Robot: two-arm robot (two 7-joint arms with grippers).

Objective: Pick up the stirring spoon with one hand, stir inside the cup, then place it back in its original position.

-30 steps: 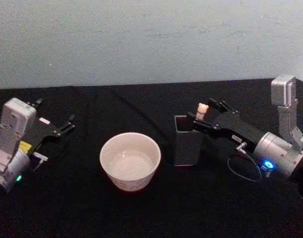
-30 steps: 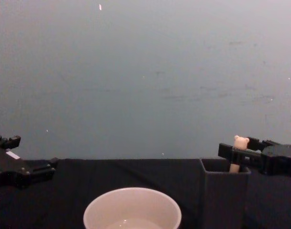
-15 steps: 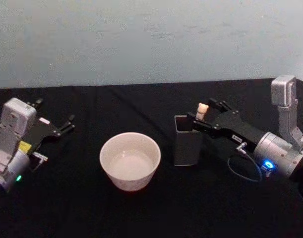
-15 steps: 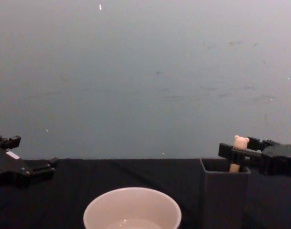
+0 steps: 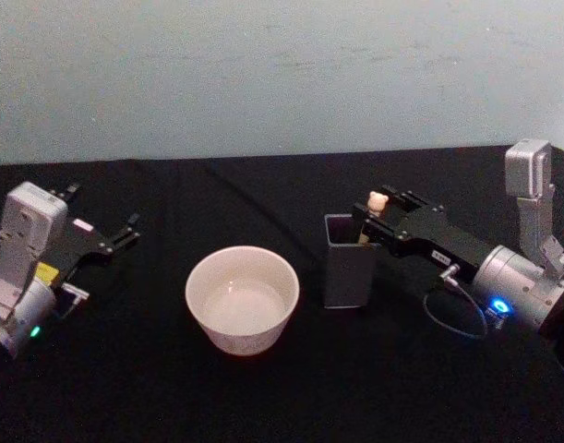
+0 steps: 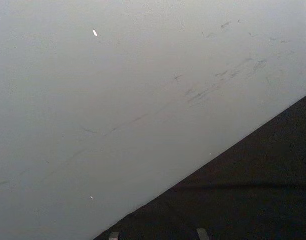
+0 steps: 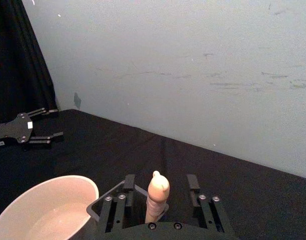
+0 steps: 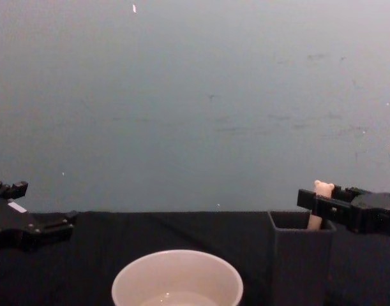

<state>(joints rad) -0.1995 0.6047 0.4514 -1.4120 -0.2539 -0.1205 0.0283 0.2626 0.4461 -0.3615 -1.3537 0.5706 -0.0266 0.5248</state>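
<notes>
Right hand (image 7: pixel 161 180) spread, fingers either side of the stirring spoon (image 7: pixel 157 192) handle, gaps both sides, no pinch. Spoon stands in the dark square holder (image 5: pixel 344 272), just right of the cream cup (image 5: pixel 242 297) on the black tabletop (image 5: pixel 263 388). Left hand (image 5: pixel 103 210) parked far left, also spread.

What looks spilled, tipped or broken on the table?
Nothing stands out. The round cream-white cup and the dark square holder both stand upright, with no spill. The bear-topped cream stirring spoon stands in the holder, between the fingers of the open right gripper. The left gripper hangs open at the left.
</notes>
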